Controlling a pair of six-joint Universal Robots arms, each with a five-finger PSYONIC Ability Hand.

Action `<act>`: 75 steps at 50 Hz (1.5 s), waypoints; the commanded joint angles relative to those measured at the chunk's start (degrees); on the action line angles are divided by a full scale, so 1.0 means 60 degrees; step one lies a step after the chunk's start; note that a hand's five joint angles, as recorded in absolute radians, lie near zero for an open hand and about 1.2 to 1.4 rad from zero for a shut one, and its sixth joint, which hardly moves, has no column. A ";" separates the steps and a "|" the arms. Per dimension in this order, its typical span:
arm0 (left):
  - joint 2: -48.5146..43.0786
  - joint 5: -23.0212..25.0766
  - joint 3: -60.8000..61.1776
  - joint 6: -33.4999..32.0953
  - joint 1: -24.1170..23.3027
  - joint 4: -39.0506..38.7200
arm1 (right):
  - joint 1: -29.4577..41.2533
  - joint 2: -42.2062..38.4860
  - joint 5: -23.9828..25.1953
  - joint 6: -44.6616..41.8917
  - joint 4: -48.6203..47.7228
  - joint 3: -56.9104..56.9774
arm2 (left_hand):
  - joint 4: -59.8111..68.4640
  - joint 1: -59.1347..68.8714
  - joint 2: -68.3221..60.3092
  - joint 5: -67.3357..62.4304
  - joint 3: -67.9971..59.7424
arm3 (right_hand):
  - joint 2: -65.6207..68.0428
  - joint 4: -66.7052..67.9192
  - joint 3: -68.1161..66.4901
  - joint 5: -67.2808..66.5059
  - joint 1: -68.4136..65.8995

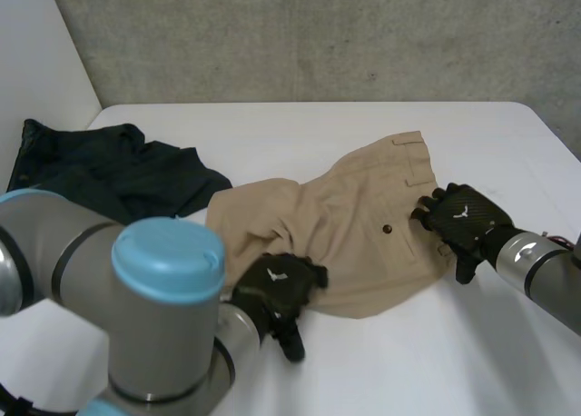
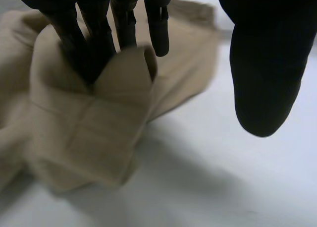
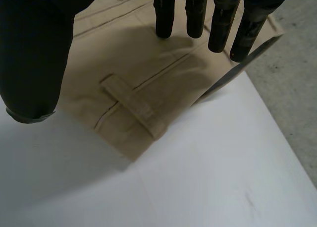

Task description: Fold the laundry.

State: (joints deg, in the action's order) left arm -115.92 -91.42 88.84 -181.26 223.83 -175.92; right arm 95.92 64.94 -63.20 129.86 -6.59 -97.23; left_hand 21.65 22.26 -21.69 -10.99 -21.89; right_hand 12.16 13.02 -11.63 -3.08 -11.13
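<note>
Dark pile (image 1: 109, 175) sits untouched at the left of the table (image 1: 381, 371). Our left hand (image 1: 277, 284) presses straight fingers (image 2: 96, 38) into the near hem (image 2: 99, 133) of the shorts (image 1: 363, 216), thumb wide. Our right hand (image 1: 465, 216) lies spread on the waistband (image 1: 427, 175). Shorts are mid-table, all crumpled, so we reckon folding's barely begun.

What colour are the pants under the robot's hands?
The pants are plain tan, no pattern. The head view shows it best.
</note>
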 commanded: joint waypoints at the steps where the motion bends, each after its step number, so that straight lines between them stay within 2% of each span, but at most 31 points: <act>1: -0.0295 -0.0964 -0.0407 -0.1062 0.0766 -0.0562 | 0.0038 -0.0599 0.0002 0.0022 0.0030 0.0414 | 0.0029 -0.0072 -0.0022 -0.0139 0.0011 | 0.0074 -0.0070 -0.0162 0.0079 -0.0246; 5: -0.0339 -0.1184 -0.0393 -0.2249 0.1015 -0.1075 | 0.0053 -0.0774 -0.0013 0.0022 -0.0029 0.0575 | -0.0195 -0.0297 0.0203 0.0086 0.0236 | 0.0354 0.0210 -0.0442 -0.0201 -0.0526; 10: -0.0602 -0.1199 -0.0407 -0.3304 0.1162 -0.1544 | 0.0068 -0.1082 -0.0071 0.0110 -0.0059 0.0941 | -0.0251 -0.0352 0.0259 0.0141 0.0291 | 0.2566 0.2422 -0.2654 -0.2413 -0.2738; 20: -0.1291 -0.1213 -0.0642 -0.3584 0.1206 -0.2218 | 0.0082 -0.1493 -0.0159 0.0110 -0.0146 0.1205 | -0.0308 -0.0409 0.0316 0.0198 0.0348 | 0.3298 0.3155 -0.3387 -0.3145 -0.3470; 26: -0.1613 -0.1198 -0.0759 -0.3994 0.1367 -0.2599 | 0.0141 -0.1537 -0.0218 0.0227 -0.0234 0.1351 | 0.0559 0.0458 -0.0552 -0.0669 -0.0519 | 0.3913 0.3770 -0.4002 -0.3760 -0.4086; 31: -0.1789 -0.1184 -0.0803 -0.4580 0.1572 -0.2819 | 0.0316 -0.1756 -0.0291 0.0636 -0.0234 0.1702 | 0.3136 0.3034 -0.3128 -0.3245 -0.3095 | 0.5370 0.5226 -0.5458 -0.5217 -0.5542; 35: -0.1804 -0.1169 -0.0862 -0.4742 0.1660 -0.3126 | 0.0346 -0.1946 -0.0379 0.0915 -0.0234 0.2025 | 0.6719 0.6618 -0.6711 -0.6829 -0.6679 | 0.9956 0.9813 -1.0044 -0.9803 -1.0128; 36: -0.1760 -0.1155 -0.0862 -0.4727 0.1675 -0.3228 | 0.0375 -0.2005 -0.0408 0.1060 -0.0234 0.2170 | 0.8727 0.8626 -0.8720 -0.8837 -0.8687 | 1.1293 1.1149 -1.1381 -1.1140 -1.1465; 38: -0.1702 -0.1155 -0.0862 -0.4727 0.1675 -0.3288 | 0.0404 -0.2005 -0.0438 0.1164 -0.0220 0.2303 | 0.9722 0.9621 -0.9715 -0.9832 -0.9682 | 1.1306 1.1163 -1.1395 -1.1153 -1.1479; 42: -0.1234 -0.1169 -0.0891 -0.4668 0.1602 -0.3303 | 0.0492 -0.1757 -0.0511 0.1544 -0.0117 0.2552 | 0.9725 0.9624 -0.9718 -0.9835 -0.9685 | 1.1306 1.1163 -1.1395 -1.1153 -1.1479; 46: 0.0055 -0.1184 -0.0876 -0.4508 0.1543 -0.3273 | 0.0609 -0.0880 -0.0569 0.2028 0.0073 0.2816 | 0.9725 0.9624 -0.9718 -0.9835 -0.9685 | 1.1306 1.1163 -1.1395 -1.1153 -1.1479; 50: 0.1182 -0.1140 -0.1037 -0.4083 0.1499 -0.3113 | 0.0683 0.0336 -0.0745 0.2438 0.1169 0.3474 | 0.9725 0.9624 -0.9718 -0.9835 -0.9685 | 1.1306 1.1163 -1.1395 -1.1153 -1.1479; 54: 0.2865 -0.1140 -0.1300 -0.3615 0.1426 -0.2498 | 0.0610 0.1419 -0.0804 0.2746 0.2939 0.4877 | 0.9725 0.9624 -0.9718 -0.9835 -0.9685 | 1.1306 1.1163 -1.1395 -1.1153 -1.1479; 62: 0.4946 -0.0950 -0.2003 -0.2547 0.1191 -0.1357 | 0.0625 0.3324 -0.0833 0.3039 0.4845 0.6841 | 0.9725 0.9624 -0.9718 -0.9835 -0.9685 | 1.1306 1.1163 -1.1395 -1.1153 -1.1479; 69: 0.5623 -0.0847 -0.2048 -0.1183 0.1133 -0.0461 | 0.0595 0.3649 -0.0789 0.3611 0.5932 0.7709 | 0.9725 0.9624 -0.9718 -0.9835 -0.9685 | 1.1306 1.1163 -1.1395 -1.1153 -1.1479; 73: 0.5273 -0.0774 -0.1844 -0.0334 0.1206 -0.0139 | 0.0668 0.3430 -0.0818 0.3611 0.6167 0.7753 | 0.9725 0.9624 -0.9718 -0.9835 -0.9685 | 1.1306 1.1163 -1.1395 -1.1153 -1.1479; 75: 0.4527 -0.0569 -0.1697 0.0149 0.1294 0.0066 | 0.0727 0.2948 -0.0833 0.3611 0.6182 0.7753 | 0.9725 0.9624 -0.9718 -0.9835 -0.9685 | 1.1306 1.1163 -1.1395 -1.1153 -1.1479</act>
State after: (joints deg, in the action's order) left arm -82.48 -96.46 76.61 -187.72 230.63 -178.44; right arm 99.57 86.95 -68.04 151.38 29.44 -50.67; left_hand 68.56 60.34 -67.68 -54.87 -68.11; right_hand 66.45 68.01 -67.26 -55.95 -55.66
